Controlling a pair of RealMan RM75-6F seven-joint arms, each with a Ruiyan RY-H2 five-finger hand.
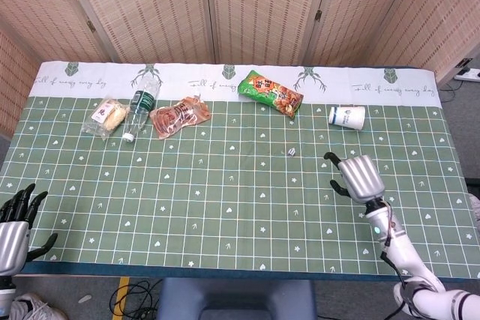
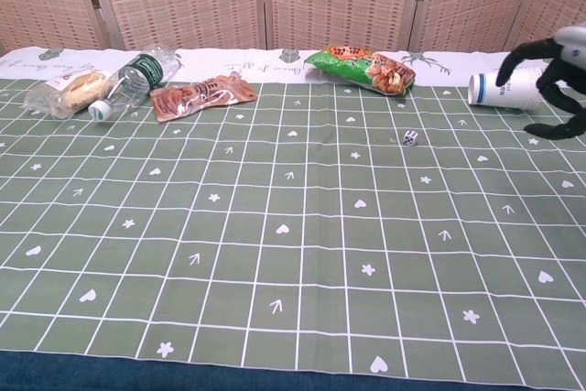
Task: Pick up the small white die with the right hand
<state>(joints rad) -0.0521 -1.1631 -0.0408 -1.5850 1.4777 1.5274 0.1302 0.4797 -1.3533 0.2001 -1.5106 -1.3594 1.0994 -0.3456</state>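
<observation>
The small white die [image 1: 292, 153] lies on the green gridded cloth, just right of the table's middle; in the chest view the die [image 2: 411, 138] sits below the snack bag. My right hand [image 1: 358, 176] hovers over the cloth to the right of the die and a little nearer the front edge, fingers spread and holding nothing. In the chest view that right hand [image 2: 554, 82] enters at the right edge, well clear of the die. My left hand [image 1: 13, 226] rests off the front left corner, fingers apart and empty.
A white paper cup [image 1: 346, 117] lies on its side behind my right hand. A green snack bag [image 1: 270, 93], a brown sausage pack [image 1: 178, 115], a water bottle [image 1: 142, 104] and a wrapped bun [image 1: 106, 115] line the far side of the table.
</observation>
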